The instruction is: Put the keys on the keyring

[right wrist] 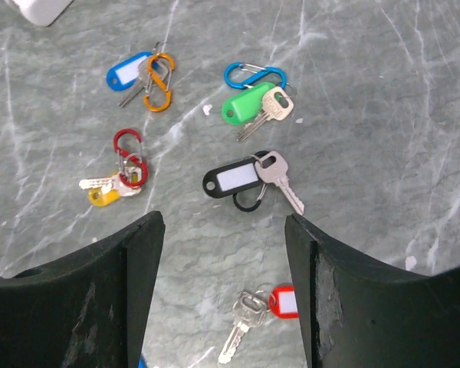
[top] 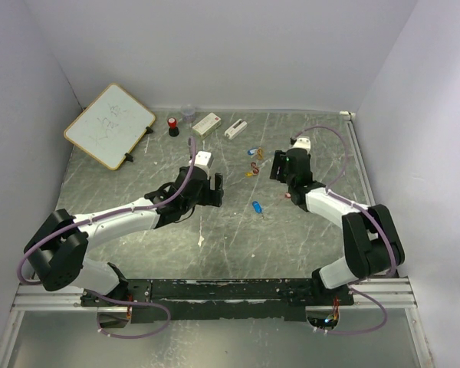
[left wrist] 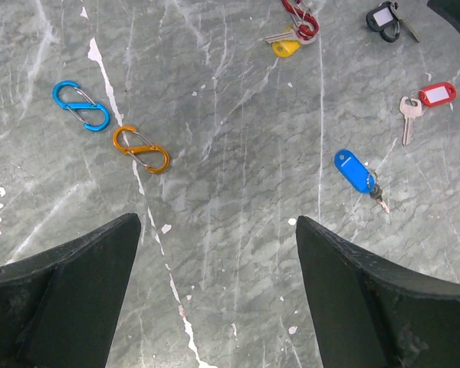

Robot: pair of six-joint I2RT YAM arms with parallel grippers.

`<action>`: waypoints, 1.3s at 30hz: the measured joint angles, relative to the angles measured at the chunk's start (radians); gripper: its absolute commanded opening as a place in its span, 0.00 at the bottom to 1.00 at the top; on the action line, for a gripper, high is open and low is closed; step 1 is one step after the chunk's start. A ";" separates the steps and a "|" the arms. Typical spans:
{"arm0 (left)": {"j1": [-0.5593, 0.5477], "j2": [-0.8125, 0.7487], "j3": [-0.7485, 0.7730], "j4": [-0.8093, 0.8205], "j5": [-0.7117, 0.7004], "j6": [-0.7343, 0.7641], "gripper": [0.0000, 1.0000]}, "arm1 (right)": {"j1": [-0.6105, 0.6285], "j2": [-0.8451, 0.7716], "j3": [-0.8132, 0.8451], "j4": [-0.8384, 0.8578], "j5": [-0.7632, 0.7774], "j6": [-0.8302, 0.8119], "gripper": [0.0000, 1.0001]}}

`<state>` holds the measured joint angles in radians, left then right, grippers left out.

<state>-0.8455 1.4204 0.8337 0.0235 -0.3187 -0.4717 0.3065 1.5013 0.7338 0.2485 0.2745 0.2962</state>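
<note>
Between the left hand's spread fingers the worktop lies bare. Ahead of it, a blue clip and an orange clip lie to one side and a blue-tagged key to the other, with open room between them. The right hand has a red-tagged key between its parted fingers and a black-tagged key just ahead.

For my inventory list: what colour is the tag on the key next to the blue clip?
The tag is green; the right wrist view shows it best.
</note>
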 measured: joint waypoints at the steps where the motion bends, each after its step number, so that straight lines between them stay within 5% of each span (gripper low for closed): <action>1: 0.000 0.000 0.000 0.000 -0.001 0.000 0.93 | 0.003 -0.014 -0.003 -0.008 -0.006 0.005 0.64; 12: 0.000 0.003 0.000 -0.004 -0.010 0.000 0.93 | 0.007 -0.027 -0.003 -0.179 -0.017 0.046 0.58; 39: 0.000 0.006 0.000 -0.006 -0.013 0.000 0.93 | -0.019 0.101 -0.003 -0.209 -0.083 0.053 0.38</action>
<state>-0.8455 1.4265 0.8337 0.0177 -0.3321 -0.4721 0.2871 1.6020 0.7311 0.0395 0.1913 0.3489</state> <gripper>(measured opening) 0.926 0.424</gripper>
